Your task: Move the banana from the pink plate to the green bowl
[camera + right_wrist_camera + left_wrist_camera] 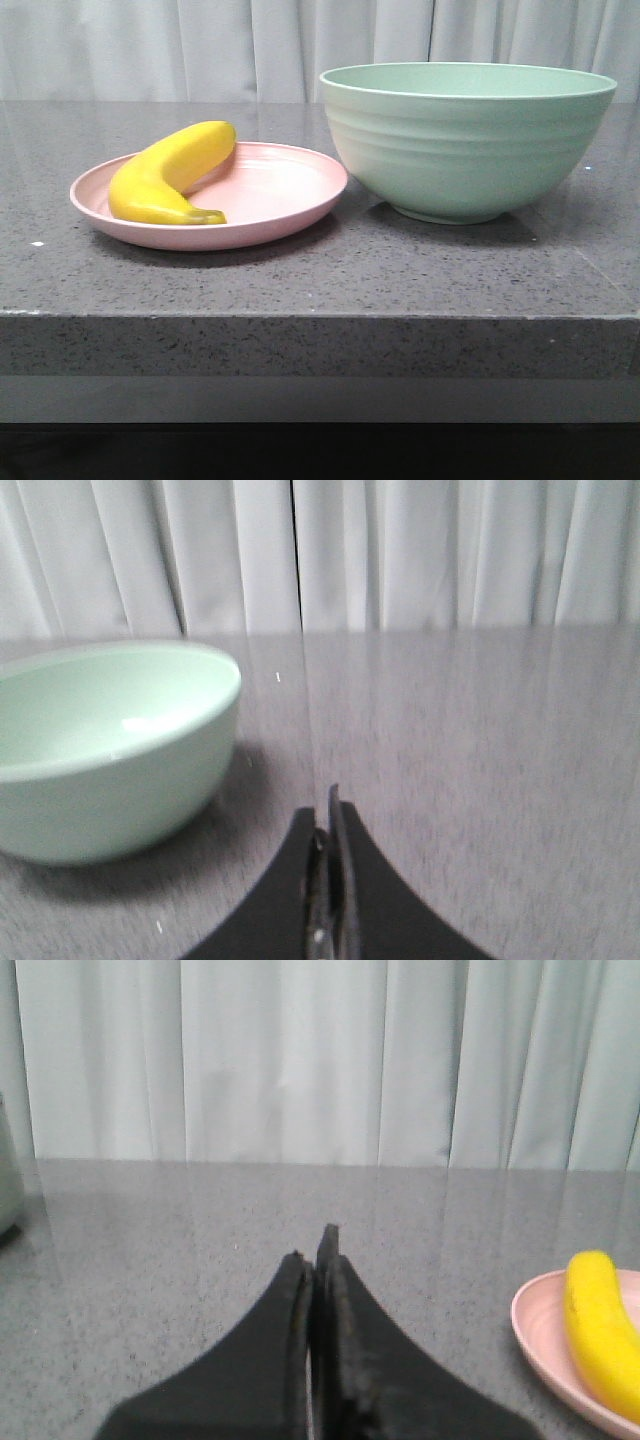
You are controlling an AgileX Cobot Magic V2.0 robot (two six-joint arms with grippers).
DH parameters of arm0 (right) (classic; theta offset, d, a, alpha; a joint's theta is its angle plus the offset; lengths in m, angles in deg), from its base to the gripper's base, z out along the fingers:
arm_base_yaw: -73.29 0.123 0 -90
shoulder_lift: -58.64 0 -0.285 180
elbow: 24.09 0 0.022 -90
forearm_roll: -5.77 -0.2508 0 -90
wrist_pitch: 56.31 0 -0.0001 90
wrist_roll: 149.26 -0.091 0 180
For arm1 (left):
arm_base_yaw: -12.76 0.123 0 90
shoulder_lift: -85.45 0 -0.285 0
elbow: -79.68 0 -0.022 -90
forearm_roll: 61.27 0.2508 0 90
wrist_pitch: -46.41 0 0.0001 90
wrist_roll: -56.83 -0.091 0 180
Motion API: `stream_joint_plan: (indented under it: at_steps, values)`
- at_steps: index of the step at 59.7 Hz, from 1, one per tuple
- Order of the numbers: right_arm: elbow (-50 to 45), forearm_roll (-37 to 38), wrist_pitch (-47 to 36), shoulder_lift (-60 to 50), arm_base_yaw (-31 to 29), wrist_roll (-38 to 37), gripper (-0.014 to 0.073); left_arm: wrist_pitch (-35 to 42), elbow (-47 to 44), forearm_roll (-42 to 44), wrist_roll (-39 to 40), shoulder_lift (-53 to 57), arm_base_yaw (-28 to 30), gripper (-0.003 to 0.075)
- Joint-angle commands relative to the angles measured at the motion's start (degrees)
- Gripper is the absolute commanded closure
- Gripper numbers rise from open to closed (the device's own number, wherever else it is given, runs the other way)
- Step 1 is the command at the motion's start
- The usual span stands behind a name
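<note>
Banana [165,178] on pink plate [285,195] beside green bowl [465,140]; left pincer [314,1250] and right pincer [328,815] both closed, empty.

Your left end effector [318,1250] sits low over the grey speckled bench [200,1260], its two black fingers [345,1340] pressed together with nothing between them. Off to one side you see part of the pink plate [535,1335] resting on the bench, cut off by the frame edge. The banana [600,1330] lies in that plate. A pale pleated curtain [300,1060] hangs behind the bench's far edge.
</note>
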State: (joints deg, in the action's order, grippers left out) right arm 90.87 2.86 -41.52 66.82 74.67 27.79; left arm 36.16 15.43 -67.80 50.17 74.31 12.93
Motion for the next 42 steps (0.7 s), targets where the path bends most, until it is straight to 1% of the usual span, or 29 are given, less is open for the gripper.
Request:
stream_joint_plan:
  at_steps: [1,7,13,23,25,27,29,33,37,38,41,42]
  values:
    - [7.66,0.61,-0.35,4.77,-0.18,0.45,0.068,0.5,7.46,0.1,0.27,-6.23,0.18,0.0741]
    - [12.83,1.39,0.29,10.21,-0.18,1.29,0.068,-2.07,12.23,0.1,0.27,-13.34,0.18,0.0741]
    - [15.57,1.91,0.23,14.53,-0.18,1.28,0.068,-2.18,14.97,0.1,0.27,-19.25,0.18,0.0741]
    - [15.89,1.91,0.09,15.96,-0.18,1.28,0.068,-1.79,15.52,-0.16,0.27,-21.29,0.18,0.0738]
    - [15.89,1.91,0.24,15.96,-0.18,1.28,0.0678,-1.6,15.52,-0.8,0.27,-21.29,0.18,0.0731]
    - [15.89,1.91,0.37,15.96,-0.18,1.28,0.0669,-1.6,15.52,-1.13,0.27,-21.29,0.18,0.0704]
    - [15.89,1.91,0.37,15.96,-0.18,1.28,0.0645,-1.6,15.52,-1.13,0.27,-21.29,0.18,0.0669]
    - [15.89,1.91,0.41,15.96,-0.18,1.28,0.0564,-1.79,15.42,-1.13,0.27,-21.29,0.18,0.0529]
    - [15.89,1.91,0.49,15.96,-0.18,1.28,0.0419,-2.01,15.42,-1.13,0.27,-21.29,0.18,0.0359]
    - [15.89,1.91,0.56,15.96,-0.18,1.28,0.0385,-2.01,15.42,-1.13,0.27,-21.29,0.18,0.0302]
    - [15.89,1.91,1.1,15.96,-0.18,1.28,0.0262,-2.01,15.42,-1.13,0.27,-21.29,0.18,0.0189]
    - [15.89,1.91,1.25,15.96,-0.18,1.28,0.0228,-2.01,15.42,-1.13,0.27,-21.29,0.18,0.0164]
